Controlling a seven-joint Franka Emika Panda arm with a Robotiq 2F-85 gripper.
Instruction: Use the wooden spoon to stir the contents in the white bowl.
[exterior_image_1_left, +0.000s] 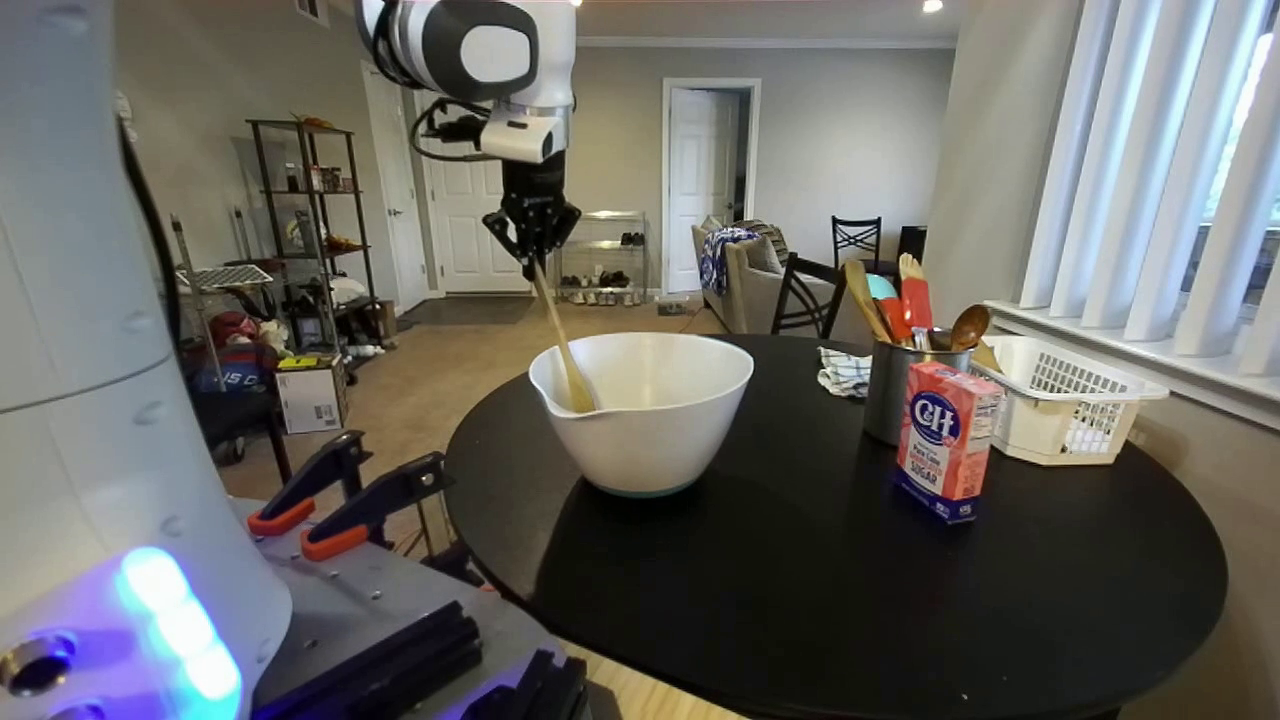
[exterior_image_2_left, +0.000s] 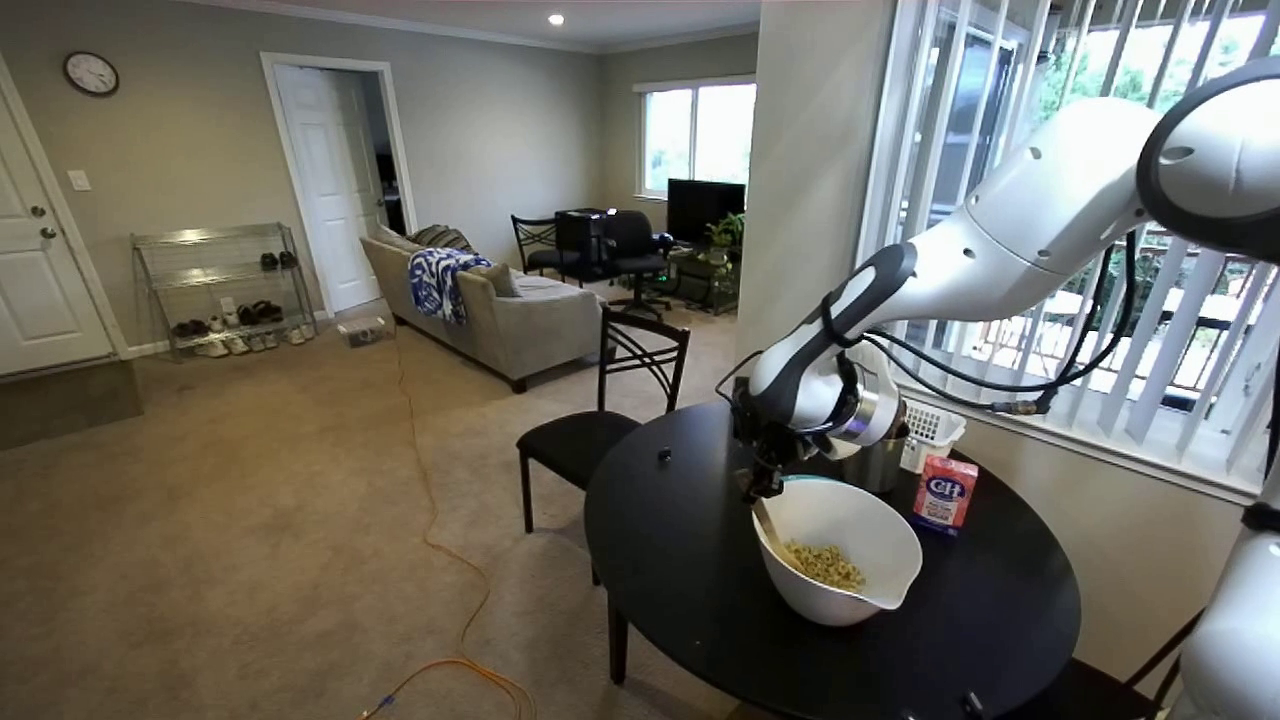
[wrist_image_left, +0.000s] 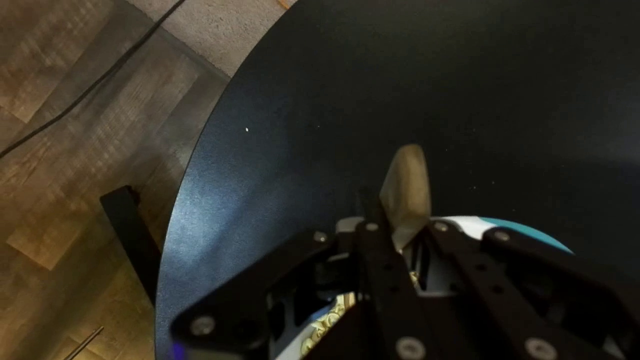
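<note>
Gripper, 1 pc: clamped on wooden spoon, nr handle top. Spoon: tilted, lower end inside wht bowl, at yellowish bits. Bowl: on blk rnd table. Also on tbl: sugar box, metal can w/ utensils, wht basket, blue-wht cloth.

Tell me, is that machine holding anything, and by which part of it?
Yes, the wooden spoon: the jaws are closed on its handle near the upper end, with its head down inside the white bowl.
</note>
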